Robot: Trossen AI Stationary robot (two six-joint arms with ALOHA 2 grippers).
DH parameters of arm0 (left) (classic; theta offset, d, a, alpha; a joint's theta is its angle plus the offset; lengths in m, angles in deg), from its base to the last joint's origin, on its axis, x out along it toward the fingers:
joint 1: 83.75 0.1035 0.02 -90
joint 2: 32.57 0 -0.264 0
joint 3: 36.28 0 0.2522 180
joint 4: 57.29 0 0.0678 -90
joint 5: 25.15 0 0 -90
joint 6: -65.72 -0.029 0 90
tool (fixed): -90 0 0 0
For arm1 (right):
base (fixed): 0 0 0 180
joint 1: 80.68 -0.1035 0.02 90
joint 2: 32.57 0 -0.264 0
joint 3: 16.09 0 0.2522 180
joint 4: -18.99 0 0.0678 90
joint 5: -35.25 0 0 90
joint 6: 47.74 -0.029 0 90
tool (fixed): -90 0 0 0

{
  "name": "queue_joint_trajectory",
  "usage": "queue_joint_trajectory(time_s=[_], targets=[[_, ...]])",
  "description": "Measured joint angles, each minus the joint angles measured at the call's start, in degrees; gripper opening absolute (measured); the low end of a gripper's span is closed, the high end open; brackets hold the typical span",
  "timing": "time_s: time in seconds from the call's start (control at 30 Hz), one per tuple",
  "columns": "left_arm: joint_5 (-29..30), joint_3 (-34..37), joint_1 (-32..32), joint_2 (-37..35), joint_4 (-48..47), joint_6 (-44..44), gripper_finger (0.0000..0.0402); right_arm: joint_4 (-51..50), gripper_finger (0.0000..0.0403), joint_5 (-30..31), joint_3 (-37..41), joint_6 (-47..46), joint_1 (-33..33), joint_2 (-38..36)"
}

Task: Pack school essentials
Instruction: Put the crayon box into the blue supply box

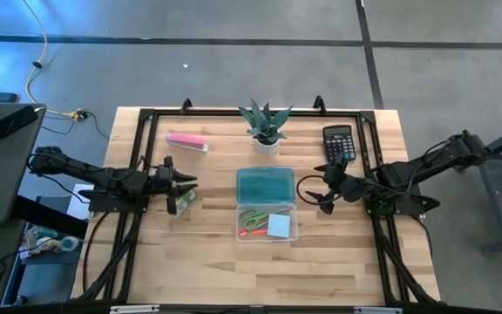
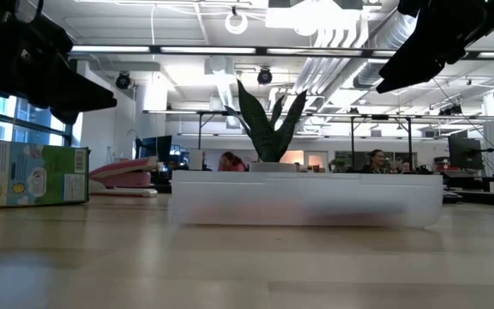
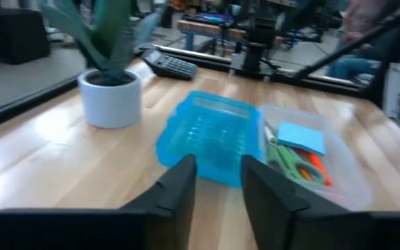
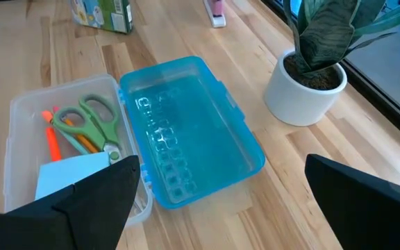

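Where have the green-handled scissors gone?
In the high view, the green-handled scissors lie inside the clear plastic box at table centre, beside the light-blue square sticky pad.

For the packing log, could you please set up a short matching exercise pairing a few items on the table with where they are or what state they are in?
Things:
1. green-handled scissors
2. blue lid
3. black calculator
4. potted plant

Descriptions:
A. lies open beside the clear tray
B. inside the clear tray
C. at the table's far edge, behind the lid
D. near the right arm

Pairs: 1-B, 2-A, 3-D, 4-C
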Motion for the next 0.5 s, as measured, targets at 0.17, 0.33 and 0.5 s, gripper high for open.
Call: queue_joint_trajectory(time_s=[0.17,0.33,0.5], targets=[[4.28,0.0,0.01,0.0,0.04,0.07,0.0156,0.0,0.04,0.01,0.0,0.0,0.0,0.0],[2.31,0.0,0.01,0.0,0.06,1.25,0.018,0.02,0.04,0.01,0.0,-0.02,0.0,0.0],[-0.7,-0.08,0.01,-0.02,5.34,1.01,0.0183,0.02,0.04,0.01,0.0,-0.02,0.0,0.0]])
